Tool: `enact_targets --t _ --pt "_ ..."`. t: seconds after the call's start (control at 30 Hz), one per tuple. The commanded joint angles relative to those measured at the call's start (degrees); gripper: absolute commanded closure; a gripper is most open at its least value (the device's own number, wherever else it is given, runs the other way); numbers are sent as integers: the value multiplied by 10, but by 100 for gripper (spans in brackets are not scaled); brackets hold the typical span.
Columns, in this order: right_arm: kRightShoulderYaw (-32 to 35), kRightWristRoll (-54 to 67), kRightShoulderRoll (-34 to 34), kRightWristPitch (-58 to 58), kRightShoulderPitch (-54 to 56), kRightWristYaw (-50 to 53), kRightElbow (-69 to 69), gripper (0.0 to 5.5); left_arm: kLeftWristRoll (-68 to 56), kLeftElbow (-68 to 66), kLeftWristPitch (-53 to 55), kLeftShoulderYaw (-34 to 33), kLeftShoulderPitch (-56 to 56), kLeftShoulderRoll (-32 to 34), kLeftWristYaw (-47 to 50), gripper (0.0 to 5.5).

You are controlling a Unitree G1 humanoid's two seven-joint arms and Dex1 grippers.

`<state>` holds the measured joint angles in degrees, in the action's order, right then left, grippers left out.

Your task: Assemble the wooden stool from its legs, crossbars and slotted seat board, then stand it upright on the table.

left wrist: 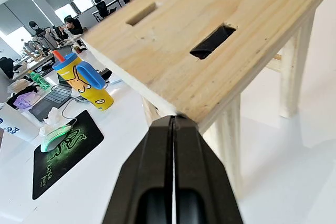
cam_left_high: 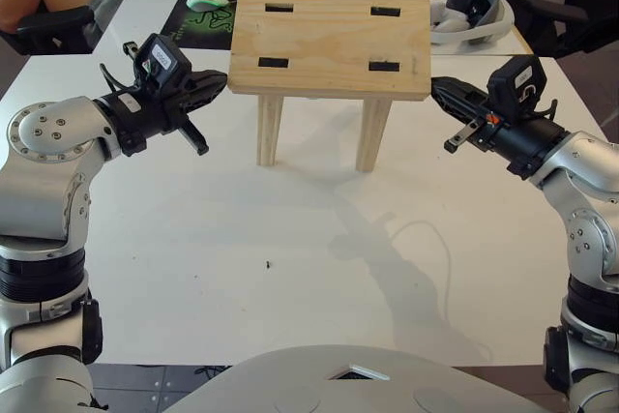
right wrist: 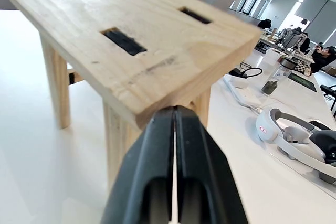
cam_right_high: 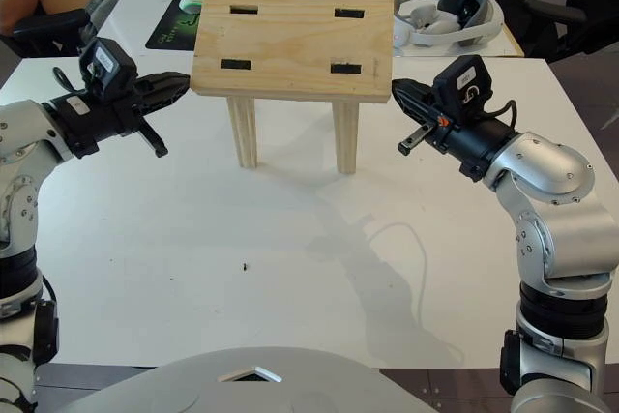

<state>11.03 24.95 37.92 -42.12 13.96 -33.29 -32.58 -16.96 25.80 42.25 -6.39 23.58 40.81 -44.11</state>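
Rounded silver arm shells, small screws, black left claw, black right claw

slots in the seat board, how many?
4, all in the seat board top: far-left slot, far-right slot, near-left slot, near-right slot. The whole top shows, so none are hidden.

crossbars mostly hidden under seat board; speck on table too small to tell.
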Motion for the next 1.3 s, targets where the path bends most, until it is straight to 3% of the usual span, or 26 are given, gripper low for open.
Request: enact_targets --t 0.03,0.2,0.37,0.47,0.63,0.87,1.0,1.3 --pt "-19 36 -17 6 28 -14 -19 546 -47 22 -6 17 36 -17 -17 550" --pt "-32 17 -5 12 6 -20 -18 546 -32 25 -16 34 15 2 -28 550" --pt "-57 -20 10 31 -44 -19 -17 546 7 27 -60 75 -77 54 -56 550" --pt "-59 -77 25 58 -71 13 1 546 43 -17 -126 60 -86 37 -13 550" --pt "-36 -161 1 106 -93 93 73 546 92 -143 -276 -11 -107 -48 130 550" --pt "-1 -194 -110 172 -86 223 228 546 125 -312 -405 -83 -166 -152 306 550" --pt "22 -186 -206 182 -6 327 312 546 120 -372 -451 -88 -110 -228 396 550" --pt "47 -167 -250 272 139 370 387 546 144 -561 -554 -71 132 -259 475 550"
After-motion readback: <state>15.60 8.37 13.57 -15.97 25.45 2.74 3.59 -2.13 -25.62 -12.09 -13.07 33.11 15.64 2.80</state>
